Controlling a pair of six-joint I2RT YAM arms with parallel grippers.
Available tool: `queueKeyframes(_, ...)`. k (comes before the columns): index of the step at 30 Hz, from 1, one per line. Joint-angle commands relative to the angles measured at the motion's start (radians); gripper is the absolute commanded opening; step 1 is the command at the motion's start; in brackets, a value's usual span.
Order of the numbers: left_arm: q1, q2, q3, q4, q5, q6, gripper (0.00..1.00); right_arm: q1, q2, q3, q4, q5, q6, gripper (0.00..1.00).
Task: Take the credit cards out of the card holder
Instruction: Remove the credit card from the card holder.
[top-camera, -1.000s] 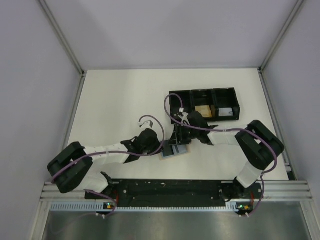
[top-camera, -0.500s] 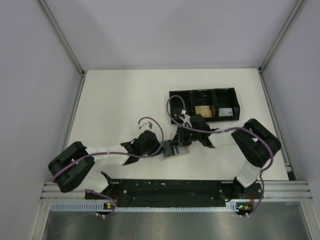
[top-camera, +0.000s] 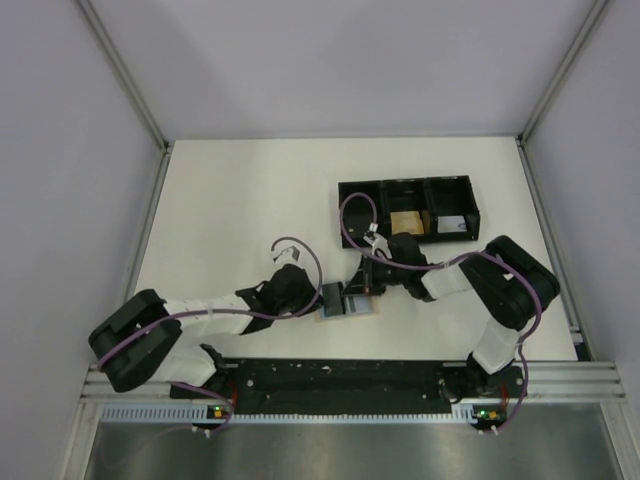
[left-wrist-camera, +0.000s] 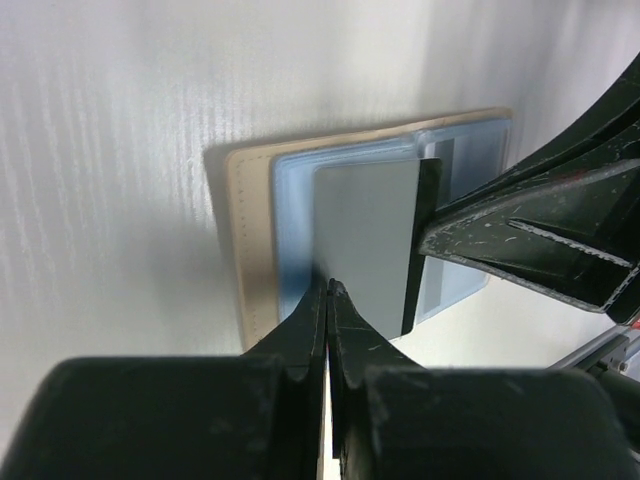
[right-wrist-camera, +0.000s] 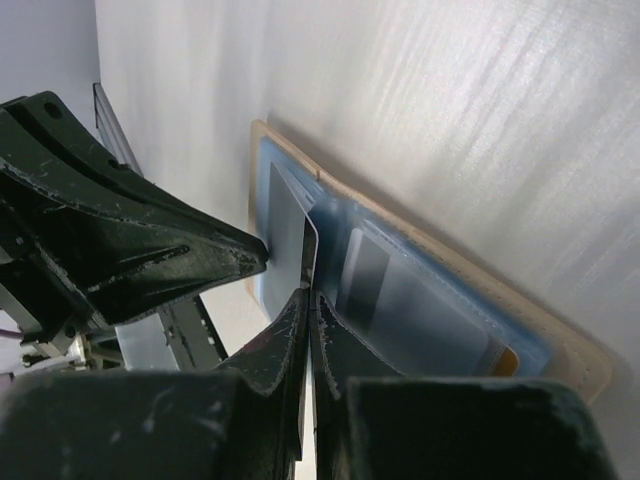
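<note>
Right end effector gripping card, white table, walls

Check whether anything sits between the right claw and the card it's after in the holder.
Nothing visible does. The right claw is shut on a thin grey plastic card, raised on edge from the open tan bi-fold card holder. The left claw is shut close beside it, at the same panel.

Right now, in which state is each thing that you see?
card holder: open, lying flat
credit card: one edge lifted, pinched by right tool
second card: inside its pocket
right tool: shut on credit card
left tool: shut, tip at the holder
</note>
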Motion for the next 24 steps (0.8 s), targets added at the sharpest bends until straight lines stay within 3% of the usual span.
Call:
queueKeyframes(1,0.009,-0.031,-0.034,-0.078,-0.039,0.008,0.0,-0.033,-0.014,-0.036,0.081,-0.029,0.018,0.0)
queueKeyframes(10,0.009,-0.059,-0.027,-0.105,-0.045,0.028,0.0,-0.046,-0.014,-0.028,0.069,-0.046,0.018,0.01)
queueKeyframes(12,0.009,-0.044,-0.014,-0.107,-0.035,0.036,0.0,-0.044,-0.012,-0.025,0.08,-0.053,0.026,0.16)
queueKeyframes(14,0.009,-0.032,-0.007,-0.102,-0.024,0.042,0.0,-0.044,-0.003,-0.019,0.086,-0.06,0.032,0.23)
queueKeyframes(24,0.009,-0.012,-0.001,-0.09,-0.007,0.05,0.0,-0.027,0.061,-0.001,0.137,-0.067,0.067,0.25)
